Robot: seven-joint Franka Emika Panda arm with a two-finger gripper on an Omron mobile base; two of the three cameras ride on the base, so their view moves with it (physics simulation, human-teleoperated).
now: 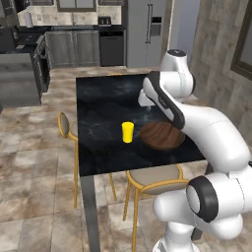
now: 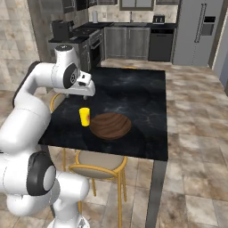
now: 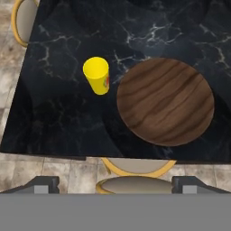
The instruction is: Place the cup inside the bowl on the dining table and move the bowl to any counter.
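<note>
Glossy marble-veined dining table (image 3: 54, 122), grained wooden bowl (image 3: 165, 101), smooth yellow cup (image 3: 97, 75).

even, soft rendered light with no clear source. the glossy black bench (image 3: 54, 122) carries faint round shadows and pale sheen on its veins. the cup (image 3: 97, 75) is bright and sharply edged. base views look slightly soft and pixelated; no glare, blur or edge warping.

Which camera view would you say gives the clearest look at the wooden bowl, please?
The hand view: the bowl lies whole and unobstructed, seen from above, empty, beside the cup. The right base view shows it whole but smaller and oblique; in the left base view the arm covers part of it.
</note>
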